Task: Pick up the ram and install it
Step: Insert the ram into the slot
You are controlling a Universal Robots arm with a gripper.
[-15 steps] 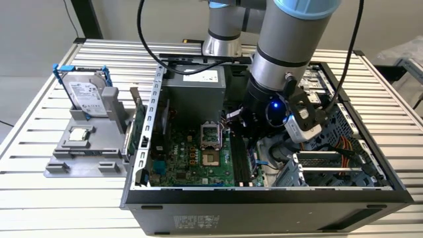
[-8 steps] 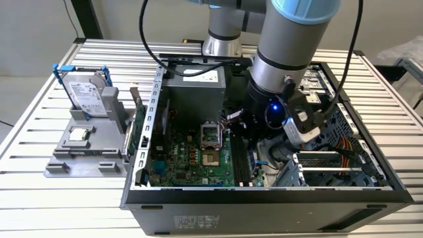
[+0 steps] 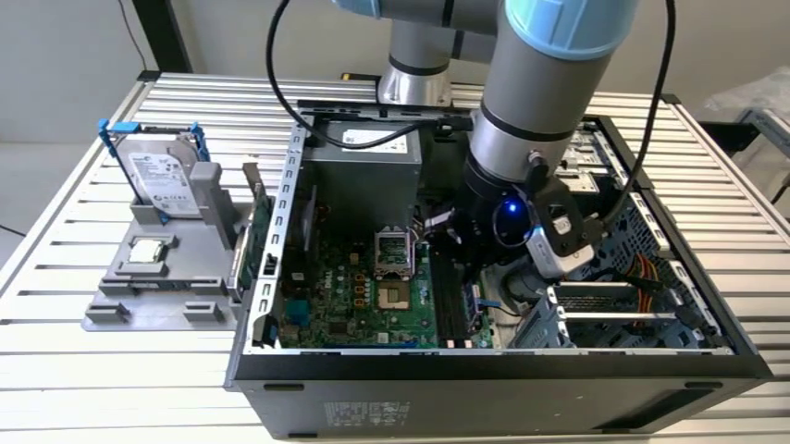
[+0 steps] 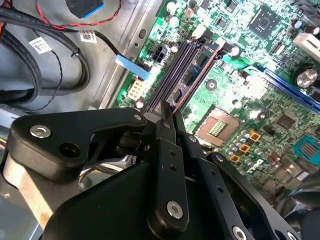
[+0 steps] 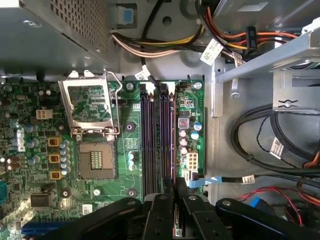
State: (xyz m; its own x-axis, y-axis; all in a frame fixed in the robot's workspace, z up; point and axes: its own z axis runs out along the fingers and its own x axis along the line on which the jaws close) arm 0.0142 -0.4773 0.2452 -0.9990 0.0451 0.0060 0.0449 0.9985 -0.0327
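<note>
The ram [image 4: 197,67] is a thin bluish stick with dark chips, standing on edge along the outermost of the dark memory slots [image 5: 152,145] on the green motherboard [image 3: 351,296]. In the first wrist view the ram [image 5: 173,145] appears as a narrow line beside the other slots. My gripper [image 4: 166,112] is down inside the open computer case [image 3: 494,370], and its black fingers [image 5: 162,212] are closed together on the middle of the stick. The gripper [image 5: 176,189] holds the stick's middle right over the slot. In the exterior view the gripper [image 3: 467,273] hangs below the arm's wrist, over the slots.
The open processor socket [image 5: 92,160] lies beside the slots. Bundled cables [image 5: 260,150] and a metal drive cage [image 3: 605,305] crowd the other side. The power supply [image 3: 364,162] sits at the case's back. At the exterior view's left, a grey holder [image 3: 148,287] carries a hard drive [image 3: 161,180] and a processor chip [image 3: 146,250].
</note>
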